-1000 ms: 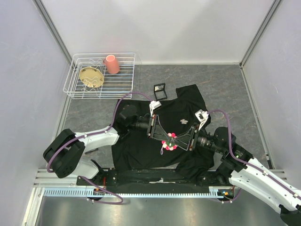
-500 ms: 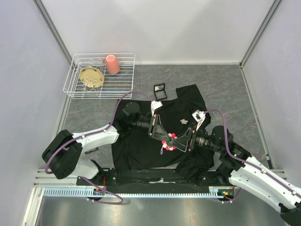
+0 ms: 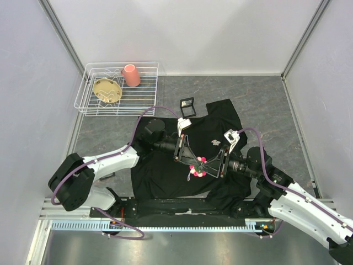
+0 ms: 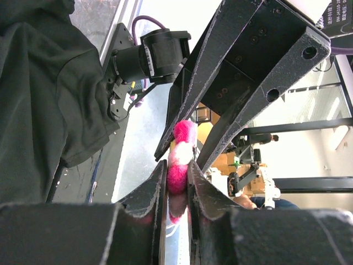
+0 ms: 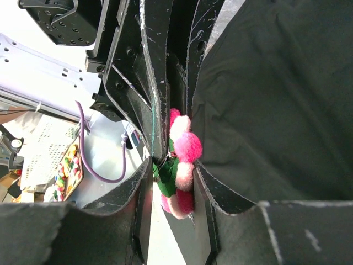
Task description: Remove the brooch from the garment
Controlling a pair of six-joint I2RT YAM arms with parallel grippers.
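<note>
The black shirt (image 3: 160,179) lies spread on the table in front of the arm bases. The brooch (image 3: 198,166), a cluster of pink and white pom-poms on a green backing, sits over the middle of the shirt. My left gripper (image 3: 193,162) comes in from the left and is shut on the brooch (image 4: 178,157). My right gripper (image 3: 204,166) comes in from the right and is part open around the same brooch (image 5: 183,165). The two grippers meet tip to tip. Black cloth (image 5: 276,99) lies below the brooch. I cannot tell whether the brooch is still pinned to it.
A white wire rack (image 3: 83,102) at the back left holds a pink cup (image 3: 130,75) and a tan dish (image 3: 106,89). A small black-framed square (image 3: 187,106) lies just beyond the shirt's collar. A small white mark (image 3: 214,143) shows on the shirt.
The left gripper stays shut on the brooch and the right one part open around it, at nearly the same spot. The left arm's elbow has shifted slightly away and the right arm's wrist slightly left.
</note>
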